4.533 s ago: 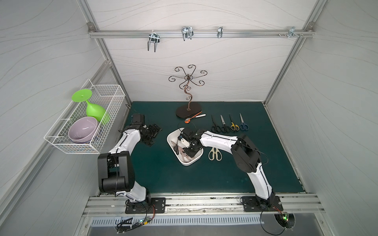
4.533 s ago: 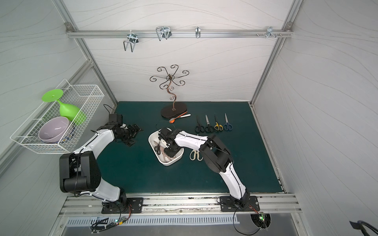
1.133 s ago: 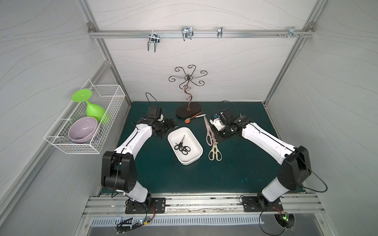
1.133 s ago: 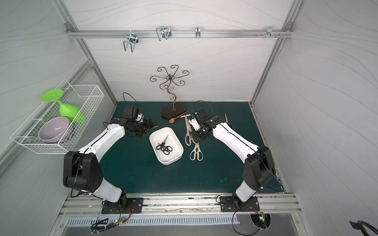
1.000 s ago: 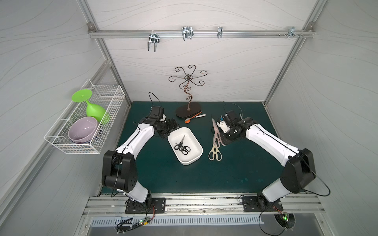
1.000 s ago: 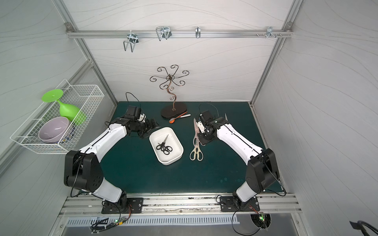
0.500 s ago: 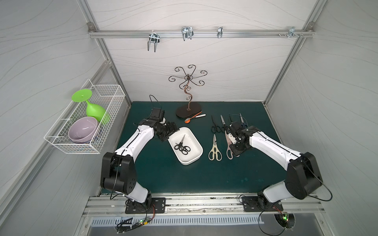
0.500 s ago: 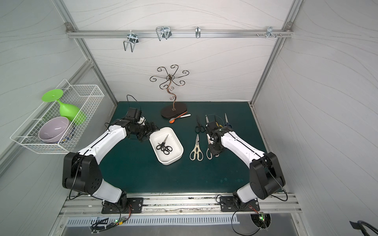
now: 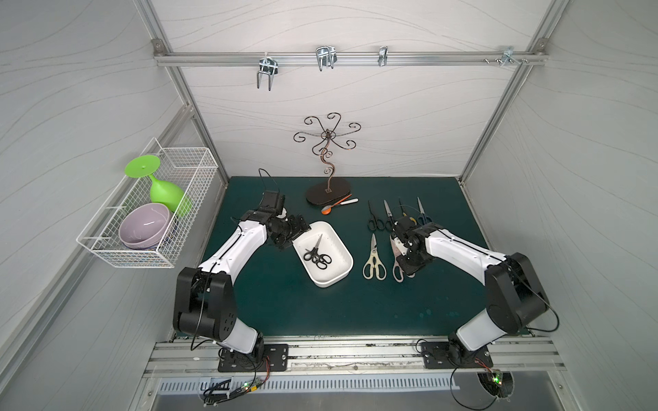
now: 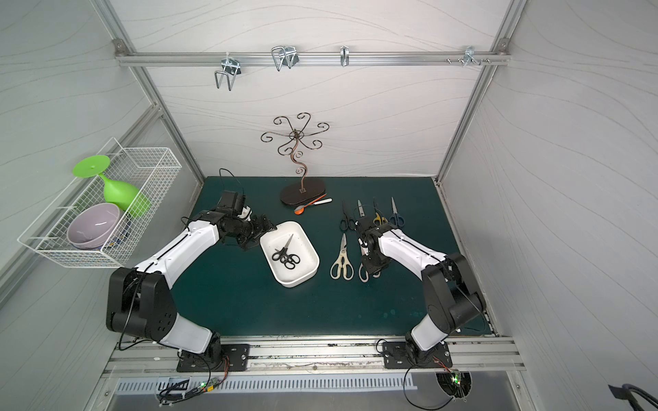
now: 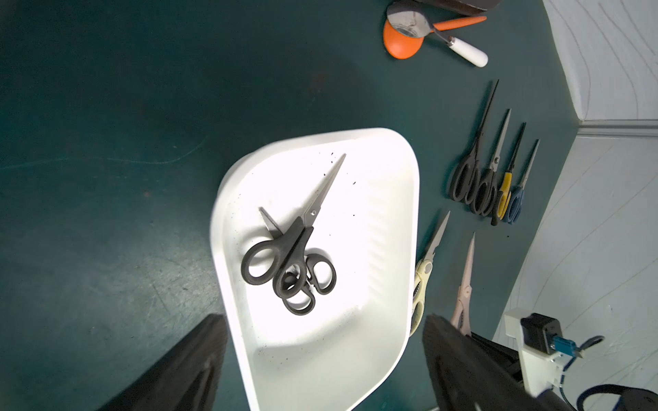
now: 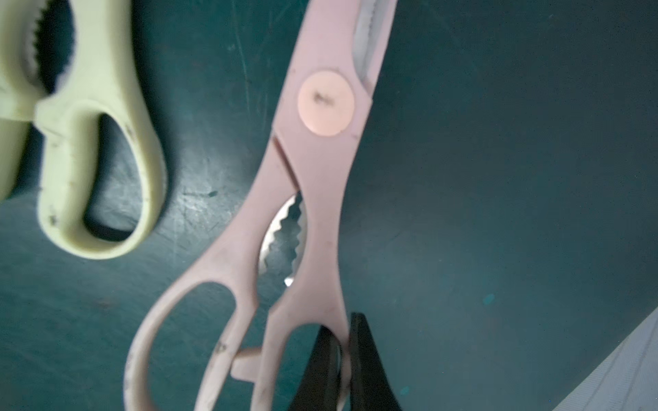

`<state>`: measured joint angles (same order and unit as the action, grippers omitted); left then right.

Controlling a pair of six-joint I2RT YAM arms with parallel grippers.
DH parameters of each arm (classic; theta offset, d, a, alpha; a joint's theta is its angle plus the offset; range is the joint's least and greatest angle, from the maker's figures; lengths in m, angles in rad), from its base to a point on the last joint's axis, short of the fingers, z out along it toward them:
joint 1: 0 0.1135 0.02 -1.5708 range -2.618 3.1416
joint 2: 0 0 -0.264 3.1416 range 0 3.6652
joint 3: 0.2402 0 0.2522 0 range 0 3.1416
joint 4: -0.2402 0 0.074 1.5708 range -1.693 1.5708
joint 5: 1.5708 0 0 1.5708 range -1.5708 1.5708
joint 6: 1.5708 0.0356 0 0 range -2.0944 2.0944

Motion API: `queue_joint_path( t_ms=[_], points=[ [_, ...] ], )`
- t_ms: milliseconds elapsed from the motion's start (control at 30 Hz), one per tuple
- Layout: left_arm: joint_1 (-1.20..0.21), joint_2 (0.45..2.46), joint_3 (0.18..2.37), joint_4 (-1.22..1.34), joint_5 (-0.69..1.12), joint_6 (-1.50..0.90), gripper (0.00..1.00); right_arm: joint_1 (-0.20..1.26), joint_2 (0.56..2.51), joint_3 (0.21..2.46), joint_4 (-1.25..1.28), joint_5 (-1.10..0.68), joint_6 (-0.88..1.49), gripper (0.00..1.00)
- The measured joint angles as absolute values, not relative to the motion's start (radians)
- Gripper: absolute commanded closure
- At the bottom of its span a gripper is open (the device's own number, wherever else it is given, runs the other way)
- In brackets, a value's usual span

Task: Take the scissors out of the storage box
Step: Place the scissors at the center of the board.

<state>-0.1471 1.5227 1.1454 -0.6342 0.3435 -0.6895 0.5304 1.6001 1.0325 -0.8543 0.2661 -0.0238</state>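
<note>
Right gripper [image 12: 342,341] pinched shut on handle loop of pink plastic kitchen shears [image 12: 320,170], just beside cream plastic kitchen shears [image 9: 373,261] on dark green mat [image 9: 285,313]. Left gripper [image 11: 324,316] jaws wide, holding nothing, at far-left end of shallow white plastic storage box [image 9: 333,282]. Inside box: black-handled steel scissors [image 11: 295,235] crossing small black-handled scissors [image 11: 269,220]. Row of four slim scissors [image 11: 494,167] lies near back wall, outside box.

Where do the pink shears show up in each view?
In a top view: pink shears just right of cream shears.
In a top view: pink shears, same placing.
Left wrist: pink shears beside cream shears.
Right wrist: pink shears mid-picture, handle clamped by right tool.
Shared landmark: cream shears.
</note>
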Motion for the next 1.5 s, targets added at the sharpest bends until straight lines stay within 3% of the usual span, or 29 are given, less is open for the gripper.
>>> queue_joint_path(
  t_ms=[500, 667, 833, 1233, 1500],
  points=[
    [-0.127, 1.504, 1.134, -0.629, 0.344, -0.69, 0.09, 0.53, 1.745, 1.072, -0.855, 0.278, -0.023, 1.0],
    [-0.126, 1.504, 1.128, -0.628, 0.344, -0.69, 0.09, 0.53, 1.764, 1.082, -0.857, 0.276, -0.018, 0.8],
    [-0.126, 1.504, 1.124, -0.628, 0.344, -0.688, 0.09, 0.53, 1.761, 1.082, -0.865, 0.272, -0.014, 0.68],
    [-0.099, 1.472, 1.123, -0.651, 0.326, -0.659, 0.1, 0.533, 1.685, 1.215, -0.941, 0.316, 0.008, 0.67],
    [-0.097, 1.406, 1.06, -0.701, 0.239, -0.573, 0.27, 0.616, 1.686, 1.38, -0.944, 0.295, 0.036, 0.67]
  ],
)
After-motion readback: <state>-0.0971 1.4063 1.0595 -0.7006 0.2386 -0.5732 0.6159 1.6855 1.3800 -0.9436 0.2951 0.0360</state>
